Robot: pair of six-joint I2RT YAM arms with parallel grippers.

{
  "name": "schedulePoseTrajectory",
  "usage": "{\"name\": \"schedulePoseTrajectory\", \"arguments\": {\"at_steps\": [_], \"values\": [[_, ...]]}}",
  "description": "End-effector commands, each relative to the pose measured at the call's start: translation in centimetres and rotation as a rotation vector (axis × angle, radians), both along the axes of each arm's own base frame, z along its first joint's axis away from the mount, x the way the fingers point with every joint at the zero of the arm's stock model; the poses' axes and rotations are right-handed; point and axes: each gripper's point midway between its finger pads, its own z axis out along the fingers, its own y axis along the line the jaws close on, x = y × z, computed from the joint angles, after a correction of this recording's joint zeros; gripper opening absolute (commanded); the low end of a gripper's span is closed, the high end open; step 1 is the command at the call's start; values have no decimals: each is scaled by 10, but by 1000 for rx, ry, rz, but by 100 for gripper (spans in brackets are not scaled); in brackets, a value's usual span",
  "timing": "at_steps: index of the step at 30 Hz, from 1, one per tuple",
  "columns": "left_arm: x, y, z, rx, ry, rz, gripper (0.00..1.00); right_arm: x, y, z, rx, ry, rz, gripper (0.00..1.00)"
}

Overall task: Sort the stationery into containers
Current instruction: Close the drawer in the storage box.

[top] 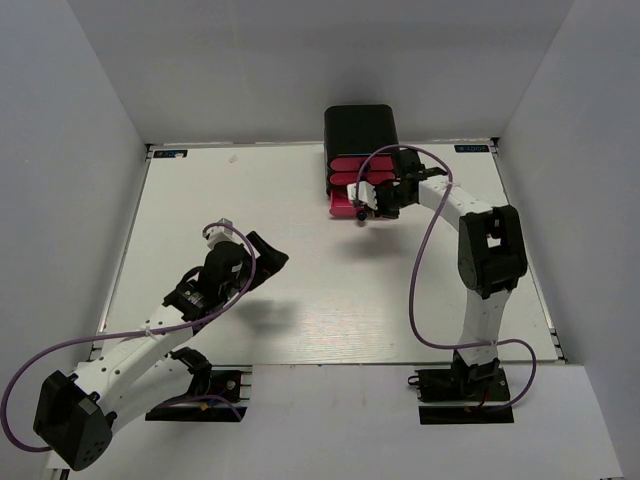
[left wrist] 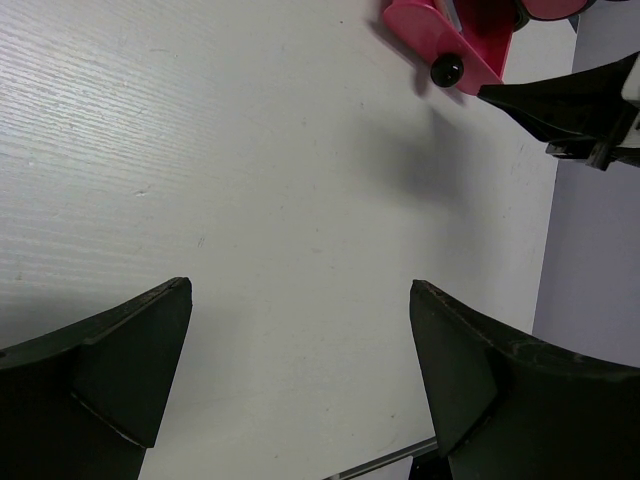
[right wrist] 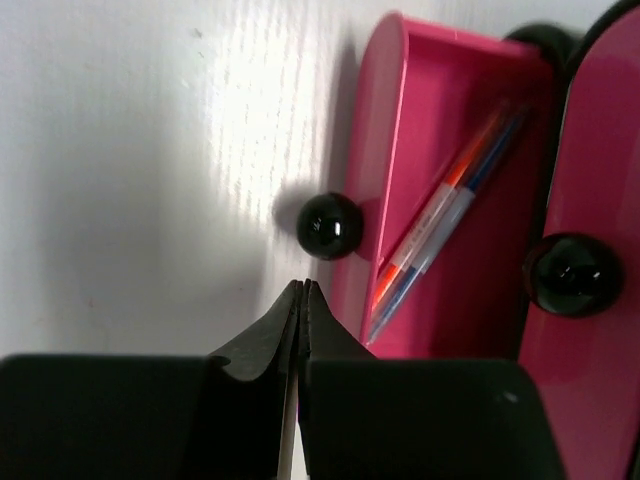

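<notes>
Left end effector: is hanging wide open over a bare stretch of desk on the near left, its black fingers standing well apart and gripping nothing.
Desk: is showing as a white, faintly grained board, with pale panels rising along its left, right and far sides.
Right end effector: is reaching toward the far side with its fingers pressing flat together and nothing visible between them. The tips are sitting just beside the bottom drawer's knob; whether they are touching it, I cannot tell.
Cabinet: is standing at the far edge of the desk, a little right of centre. It is black with rounded corners, and its front is facing the near side.
Bottom drawer: is sticking out of the cabinet toward the near side, pink and open at the top.
Knob: is jutting from the bottom drawer's front as a small glossy black ball.
Pens: are lying side by side inside the bottom drawer, one orange and one blue, both with clear barrels, slanting across its floor.
Middle drawer: is sitting further in than the bottom one, carrying its own black knob.
Top drawer: is showing its pink front just under the cabinet's top.
Purple cable: is looping along the right arm.
</notes>
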Motion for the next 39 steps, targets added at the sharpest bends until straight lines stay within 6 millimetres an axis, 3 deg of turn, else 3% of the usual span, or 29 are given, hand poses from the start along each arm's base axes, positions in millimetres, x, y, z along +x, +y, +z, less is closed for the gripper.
{"name": "schedulePoseTrajectory", "arguments": {"at_steps": [1,9,17,39], "values": [[1,-2,8,-11,-22,-11,99,18,-12,-15,-57,-46,-83,0],[0,-1,6,-6,-15,-11,99,39,-14,-25,-72,-99,-166,0],[0,1,4,3,-10,-3,99,59,-15,-22,-51,-182,-235,0],[3,-1,8,3,-10,-3,99,61,15,-20,45,-175,-135,3]]}}
